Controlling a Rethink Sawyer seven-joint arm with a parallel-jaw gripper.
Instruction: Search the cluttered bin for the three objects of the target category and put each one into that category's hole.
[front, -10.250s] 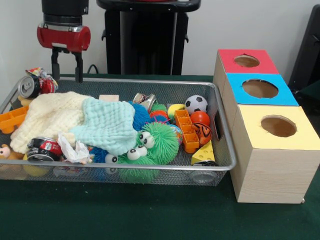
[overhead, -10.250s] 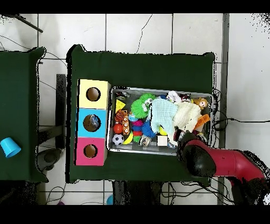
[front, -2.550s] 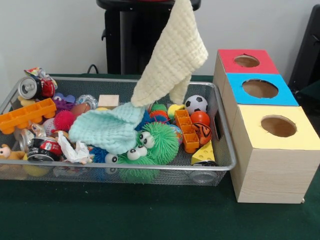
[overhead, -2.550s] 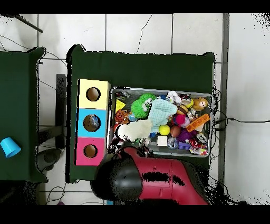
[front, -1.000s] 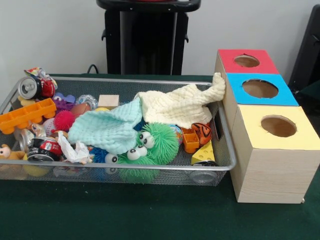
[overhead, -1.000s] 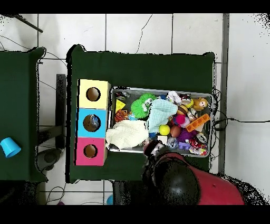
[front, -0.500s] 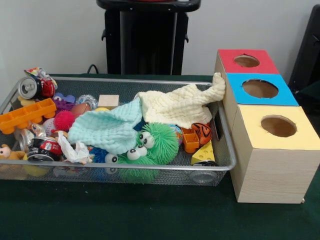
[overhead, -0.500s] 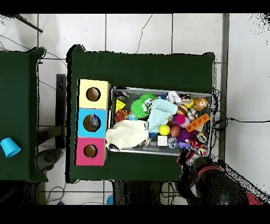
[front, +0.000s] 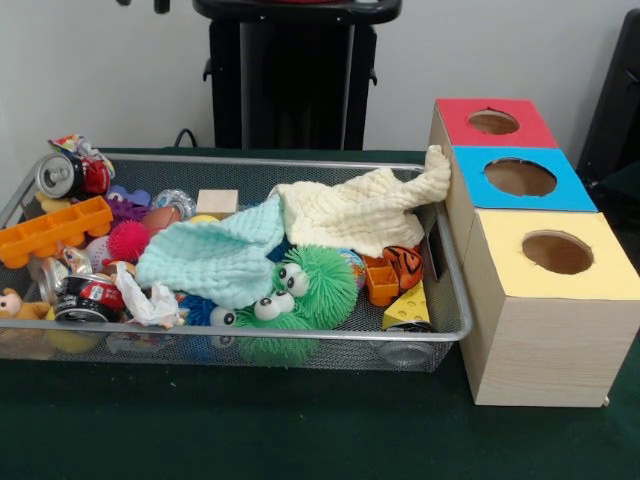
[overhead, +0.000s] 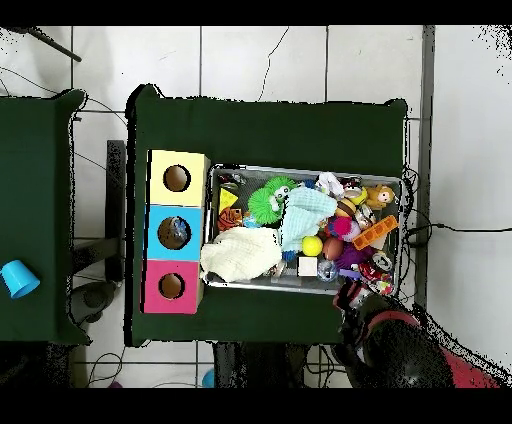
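Note:
The wire bin (front: 300, 335) holds mixed toys. A cream cloth (front: 350, 212) lies at its right end, one corner leaning on the blue box (front: 520, 178); overhead, the cream cloth (overhead: 240, 255) covers the balls there. A mint cloth (front: 215, 255) lies mid-bin over a green fuzzy toy (front: 305, 290). Only the tips of my gripper (front: 141, 4) show at the top edge, high above the bin's left end, open and empty. My arm (overhead: 395, 345) sits off the bin's corner.
Red (front: 490, 122), blue and yellow (front: 557, 253) boxes with round holes stand right of the bin. An orange block tray (front: 55, 228), cans (front: 60, 172), a wooden block (front: 218, 200), a pink spiky ball (front: 128, 240) and a cheese wedge (front: 408, 305) lie uncovered.
The cream cloth was lifted off the left pile and now lies at the bin's right end. My gripper let it go and its tips now show high at the top left.

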